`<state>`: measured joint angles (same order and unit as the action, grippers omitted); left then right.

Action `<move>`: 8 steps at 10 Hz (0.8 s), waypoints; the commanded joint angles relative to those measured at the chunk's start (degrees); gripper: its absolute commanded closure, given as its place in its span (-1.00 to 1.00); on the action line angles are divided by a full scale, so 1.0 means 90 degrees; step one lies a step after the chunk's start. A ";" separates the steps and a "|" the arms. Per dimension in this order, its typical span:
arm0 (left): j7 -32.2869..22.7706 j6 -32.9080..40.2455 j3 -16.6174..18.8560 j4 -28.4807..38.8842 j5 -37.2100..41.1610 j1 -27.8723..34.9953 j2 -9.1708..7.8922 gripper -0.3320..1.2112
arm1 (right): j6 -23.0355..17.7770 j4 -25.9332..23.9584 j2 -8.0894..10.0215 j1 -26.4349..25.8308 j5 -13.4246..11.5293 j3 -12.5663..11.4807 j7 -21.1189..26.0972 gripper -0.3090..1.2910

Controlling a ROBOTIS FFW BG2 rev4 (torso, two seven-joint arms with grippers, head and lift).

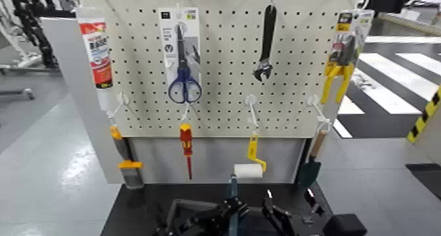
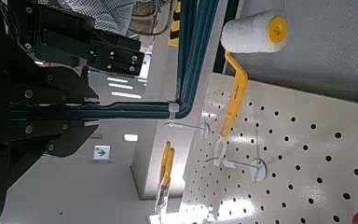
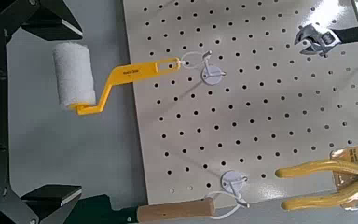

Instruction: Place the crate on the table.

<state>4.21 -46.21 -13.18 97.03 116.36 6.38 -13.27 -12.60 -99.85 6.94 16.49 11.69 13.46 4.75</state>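
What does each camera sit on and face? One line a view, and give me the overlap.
Head view: on the head, looking forward and down at the pegboard and dark tabletop; black arm parts show along the bottom.
Left wrist view: on the left wrist, facing the pegboard's edge and the hall beyond; its left gripper shows, shut on a blue-green bar.
Right wrist view: on the right wrist, facing the pegboard; its open right gripper shows.
Both wrist views share the paint roller and pegboard.
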 commanded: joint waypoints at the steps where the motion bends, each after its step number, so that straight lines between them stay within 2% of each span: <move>1: 0.0000 -0.0002 0.0009 -0.0010 0.0000 0.0004 0.0009 0.96 | 0.0004 0.0000 -0.0009 0.0003 0.0000 0.0008 0.0000 -0.44; 5: -0.0068 -0.0032 0.0038 -0.0039 -0.0009 -0.0016 -0.0010 0.96 | 0.0004 0.0010 -0.0009 -0.0006 0.0000 0.0008 0.0000 -0.44; 8: -0.0371 -0.0334 0.0263 -0.0146 -0.0048 -0.0123 -0.0108 0.96 | -0.0016 0.0029 -0.0009 -0.0016 0.0000 0.0018 0.0000 -0.44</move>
<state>1.01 -48.56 -11.19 95.94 116.06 5.64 -14.01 -12.68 -99.65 6.85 16.35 11.69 13.62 4.75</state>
